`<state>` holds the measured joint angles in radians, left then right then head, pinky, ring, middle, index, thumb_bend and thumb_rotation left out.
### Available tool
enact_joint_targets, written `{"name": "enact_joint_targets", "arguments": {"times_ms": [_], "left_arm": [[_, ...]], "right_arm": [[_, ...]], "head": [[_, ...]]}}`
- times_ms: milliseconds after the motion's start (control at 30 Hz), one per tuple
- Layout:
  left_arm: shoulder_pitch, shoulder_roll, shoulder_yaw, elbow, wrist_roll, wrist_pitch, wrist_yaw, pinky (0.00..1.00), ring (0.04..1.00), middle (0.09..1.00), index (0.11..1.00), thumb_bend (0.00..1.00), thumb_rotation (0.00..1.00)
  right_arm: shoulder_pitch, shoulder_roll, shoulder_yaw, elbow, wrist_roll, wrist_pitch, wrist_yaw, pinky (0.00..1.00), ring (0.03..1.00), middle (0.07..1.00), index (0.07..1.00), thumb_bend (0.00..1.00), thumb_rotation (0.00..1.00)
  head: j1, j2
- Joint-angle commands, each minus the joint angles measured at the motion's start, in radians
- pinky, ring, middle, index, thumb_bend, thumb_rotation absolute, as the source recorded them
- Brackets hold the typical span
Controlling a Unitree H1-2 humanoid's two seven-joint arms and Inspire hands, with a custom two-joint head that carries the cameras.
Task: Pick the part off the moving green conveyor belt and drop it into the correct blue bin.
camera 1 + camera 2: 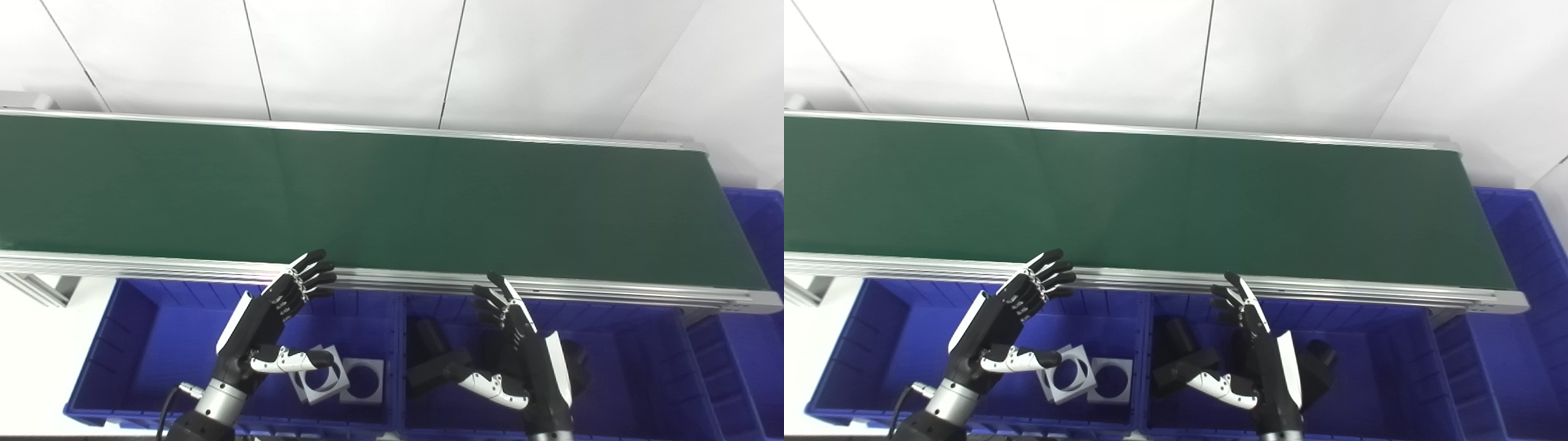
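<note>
Conveyor belt (367, 196) behind bins (122, 343); square parts (343, 380) in left bin.

This looks like a factory-style sorting station set up in a lab or test cell. A long green conveyor belt (367, 196) runs across the scene on a frame of extruded aluminium rails (429, 283). Below its near edge stand blue plastic bins (141, 331) of the stackable industrial kind; one holds white square parts with round holes (361, 380), the next holds black parts (435, 361). Another blue bin (759, 233) sits at the belt's end. Behind, plain white wall panels (355, 55) meet at thin dark seams.
</note>
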<state>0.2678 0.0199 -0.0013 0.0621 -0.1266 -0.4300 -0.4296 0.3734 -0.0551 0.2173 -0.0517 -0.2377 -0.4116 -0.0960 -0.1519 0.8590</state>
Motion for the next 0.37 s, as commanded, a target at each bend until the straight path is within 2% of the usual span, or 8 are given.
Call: {"name": "enact_joint_targets", "arguments": {"times_ms": [0, 333], "left_arm": [[-0.002, -0.009, 0.006, -0.031, 0.012, -0.040, -0.005, 0.75, 0.818, 0.853, 0.877, 0.94, 0.29], [-0.002, -0.022, 0.012, -0.037, 0.033, -0.040, -0.005, 0.74, 0.811, 0.845, 0.864, 0.95, 0.29]], "right_arm": [[0.002, 0.004, -0.006, -0.038, 0.012, -0.034, 0.007, 0.72, 0.779, 0.828, 0.915, 0.88, 0.42], [0.004, 0.010, -0.018, -0.043, 0.013, -0.034, 0.017, 0.72, 0.779, 0.833, 0.914, 0.88, 0.42]], "head": [[0.004, 0.001], [0.003, 0.006]]}}
